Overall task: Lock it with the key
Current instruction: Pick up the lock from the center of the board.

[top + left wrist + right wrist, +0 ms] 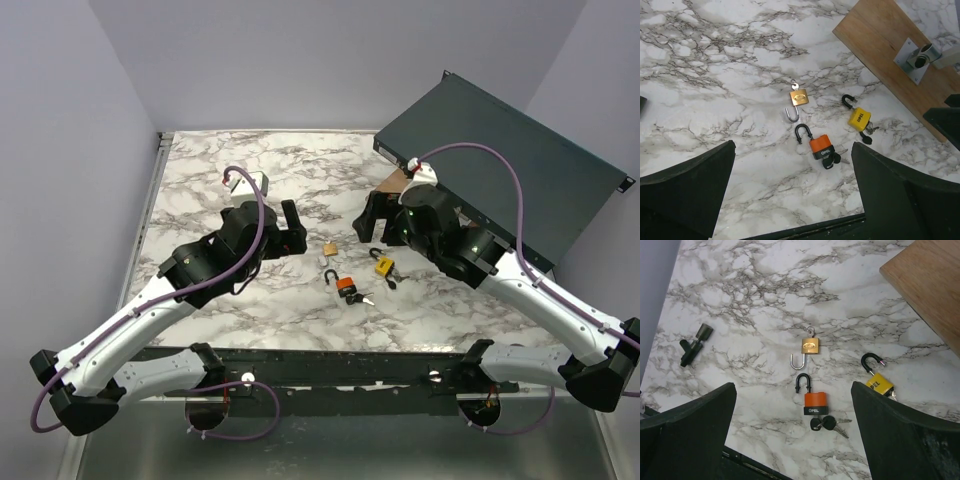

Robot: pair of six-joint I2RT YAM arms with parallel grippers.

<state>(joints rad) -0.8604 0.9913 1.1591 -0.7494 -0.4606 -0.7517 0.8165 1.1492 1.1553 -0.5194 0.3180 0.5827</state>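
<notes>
View from above and the two wrist views. A white marble-patterned surface (pixel 250 160) carries three padlocks in a loose cluster between the two arms, each with its shackle swung open. The orange padlock with a black shackle (pixel 346 286) (pixel 821 145) (pixel 816 402) lies nearest the arm bases, and a bunch of black-headed keys (pixel 830 160) (pixel 827 424) sits at its lower end. The yellow padlock with a black shackle (pixel 383 265) (pixel 859 118) (pixel 880 382) lies just to its right, also with a key at its base. The small brass padlock with a silver shackle (pixel 329 248) (pixel 799 97) (pixel 810 345) lies farther out, apart from both. The left jaws and the right jaws both stand wide, hold nothing and hover above the surface on either side of the cluster. A brown wooden board (pixel 880 45) (pixel 930 285) rests at the far right, beside a tilted dark green metal panel (pixel 500 160).
</notes>
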